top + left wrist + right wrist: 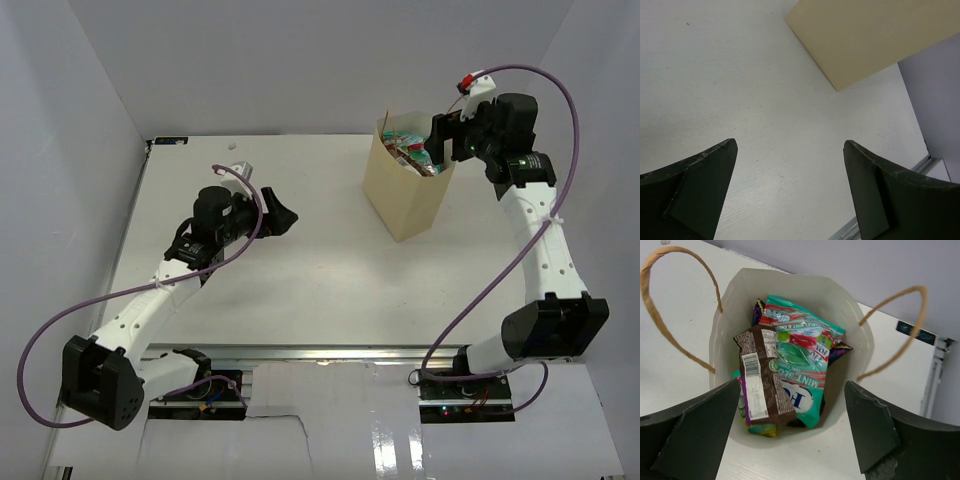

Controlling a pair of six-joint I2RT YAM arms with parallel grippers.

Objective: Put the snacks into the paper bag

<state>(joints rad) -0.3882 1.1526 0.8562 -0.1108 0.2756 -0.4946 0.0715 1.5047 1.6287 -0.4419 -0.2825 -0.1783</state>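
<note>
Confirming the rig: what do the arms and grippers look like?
The left arm and right arm have white links, black joint housings, and a purple cable each. The left gripper and right gripper are black with wedge-shaped fingers. A red-and-white fitting tops the right wrist.

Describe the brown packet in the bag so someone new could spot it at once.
Find the beige paper bag standing at the far right of the table. Seen from the right wrist camera looking down into it, the brown packet lies on the left, partly over the teal mint pouch. It is the only dark brown one, narrow, with a white barcode panel facing up.
</note>
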